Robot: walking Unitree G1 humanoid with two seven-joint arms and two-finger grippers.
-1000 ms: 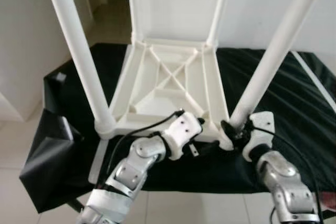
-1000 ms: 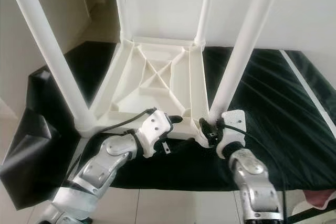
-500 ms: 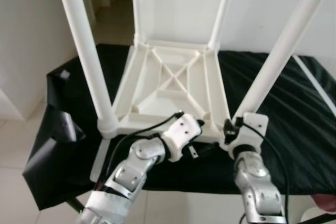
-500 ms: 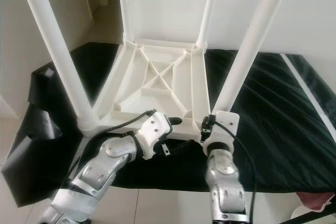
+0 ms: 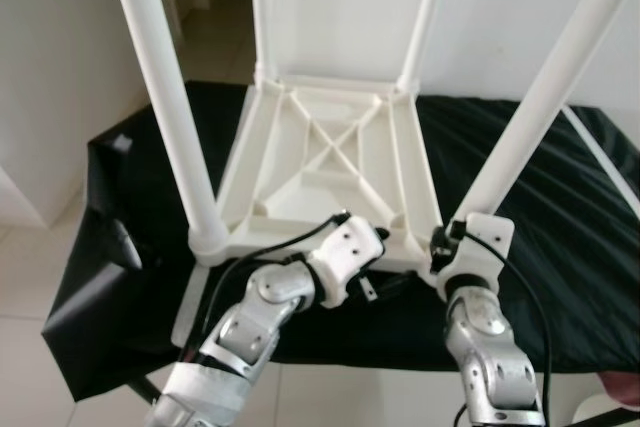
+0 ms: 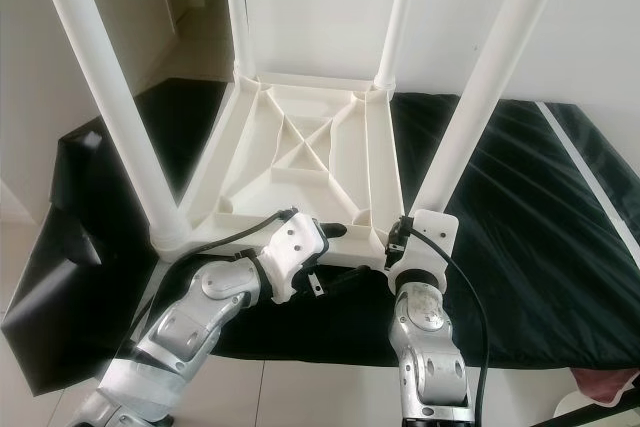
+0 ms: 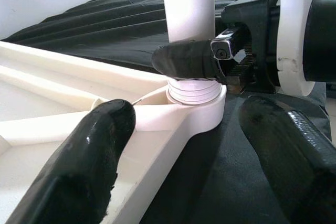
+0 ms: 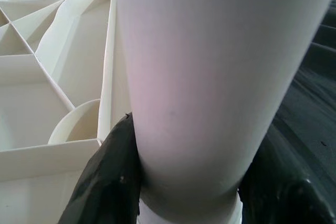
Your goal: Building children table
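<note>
Four white plastic legs [image 5: 165,97] stand up from the upside-down white ribbed plastic tabletop [image 5: 325,162] on black cloth [image 5: 560,207]. Right gripper [image 8: 184,182] clamps the 5 o'clock leg [image 5: 525,127] low (probably seating it); left gripper [image 7: 184,129], jaws apart, straddles the near rim, bracing.

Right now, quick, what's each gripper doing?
Left gripper: open, its fingers straddling the near rim of the upturned table top.
Right gripper: shut on the near right table leg, low by its socket.
</note>
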